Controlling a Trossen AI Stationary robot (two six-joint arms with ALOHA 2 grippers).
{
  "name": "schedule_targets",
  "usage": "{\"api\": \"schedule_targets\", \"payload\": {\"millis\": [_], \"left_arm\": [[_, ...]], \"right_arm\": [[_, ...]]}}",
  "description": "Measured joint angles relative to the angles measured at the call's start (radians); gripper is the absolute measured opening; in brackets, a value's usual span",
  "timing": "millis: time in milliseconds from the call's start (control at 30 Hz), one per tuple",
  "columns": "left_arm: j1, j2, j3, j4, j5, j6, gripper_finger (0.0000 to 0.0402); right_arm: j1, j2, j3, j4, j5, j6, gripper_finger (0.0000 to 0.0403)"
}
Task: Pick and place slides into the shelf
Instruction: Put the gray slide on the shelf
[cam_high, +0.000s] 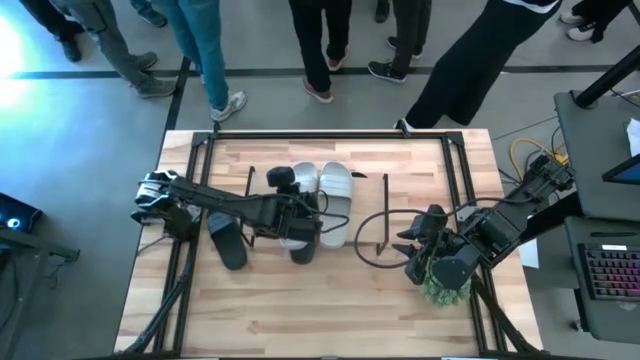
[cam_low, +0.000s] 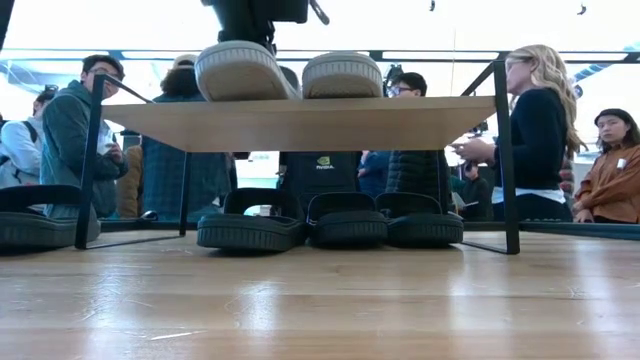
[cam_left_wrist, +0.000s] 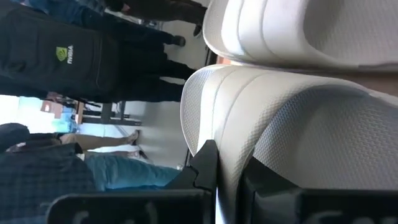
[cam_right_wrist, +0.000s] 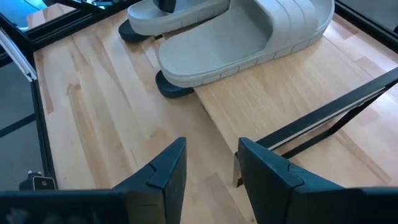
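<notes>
The shelf stands mid-table on thin black wire legs. Two pale slides lie side by side on its top board: one under my left gripper, the other free, sole down. Three black slides sit on the table under the board. One more black slide lies on the table left of the shelf. My left gripper is shut on the left pale slide. At the right of the shelf, above the table, my right gripper stands open with nothing between its fingers. My left gripper pinches the left pale slide's side edge between its two fingers, one finger on the smooth outer wall, the other on the dimpled footbed side. It comes slanting down from the table's left. The slide's sole lies on the shelf's top board.
A black metal frame runs round the tabletop. A green fuzzy thing sits by my right arm. Several people stand beyond the far edge. Bare wood lies along the near edge.
</notes>
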Motion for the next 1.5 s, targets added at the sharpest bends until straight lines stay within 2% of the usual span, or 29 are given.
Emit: {"api": "schedule_targets", "payload": {"millis": [433, 633, 800, 867, 1267, 1500], "left_arm": [[0.014, 0.0, -0.041, 0.085, 0.035, 0.087, 0.0], [0.014, -0.001, -0.052, 0.098, 0.041, 0.073, 0.0041], [0.018, -0.008, -0.03, 0.098, 0.16, 0.07, 0.0086], [0.016, -0.014, -0.03, 0.097, 0.177, 0.07, 0.0094], [0.029, -0.074, -0.03, 0.088, 0.338, 0.071, 0.0098], [0.028, -0.093, -0.031, 0.083, 0.346, 0.071, 0.0098]], "right_arm": [[0.0, 0.0, 0.0, 0.0, 0.0, 0.0, 0.0135], [0.0, 0.0, 0.0, 0.0, 0.0, 0.0, 0.0135], [0.0, 0.0, 0.0, 0.0, 0.0, 0.0, 0.0135], [0.0, 0.0, 0.0, -0.001, 0.0, 0.0, 0.0135], [0.0, 0.0, -0.002, -0.001, 0.0, 0.0, 0.0134], [0.0, 0.0, -0.004, -0.001, 0.0, 0.005, 0.0134]]}}
